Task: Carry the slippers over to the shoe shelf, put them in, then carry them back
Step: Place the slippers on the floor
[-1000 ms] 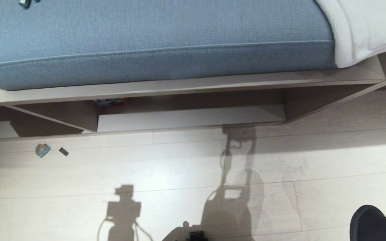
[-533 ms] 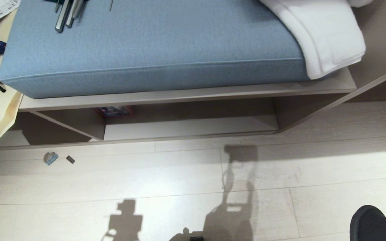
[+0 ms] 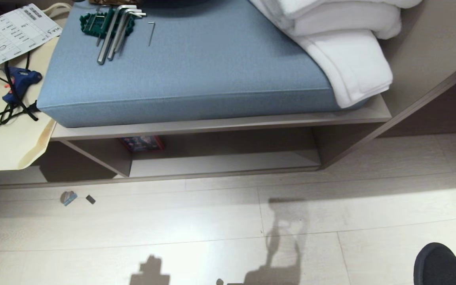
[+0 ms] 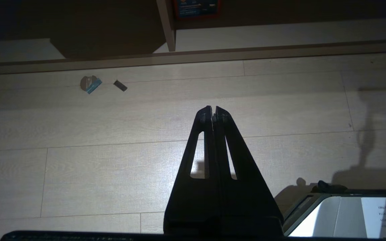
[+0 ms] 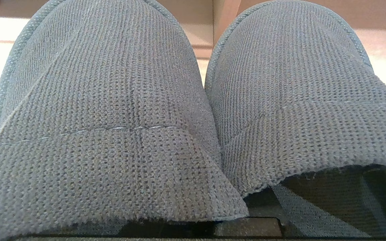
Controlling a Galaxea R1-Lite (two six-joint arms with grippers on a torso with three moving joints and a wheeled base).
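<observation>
The slippers (image 3: 443, 263), dark grey knit, hang at the bottom right corner of the head view, above the pale floor. In the right wrist view both slippers (image 5: 112, 110) lie side by side and fill the picture, toes pointing away. They cover my right gripper, which is shut on them. The shoe shelf (image 3: 228, 163) is the low open compartment with a pale base board under the bench, ahead and to the left of the slippers. My left gripper (image 4: 213, 109) hangs shut and empty over the floor, short of the bench's plinth.
A blue cushion (image 3: 196, 75) tops the bench, with white towels (image 3: 342, 51) at its right end and hex keys (image 3: 113, 33) at its back left. A red-blue box (image 3: 143, 142) sits at the shelf's left end. Small scraps (image 3: 68, 197) lie on the floor at left.
The whole head view has shifted: the bench and the floor sit lower in the picture and more of the cushion top, the tools and the towels shows. The slippers keep their corner.
</observation>
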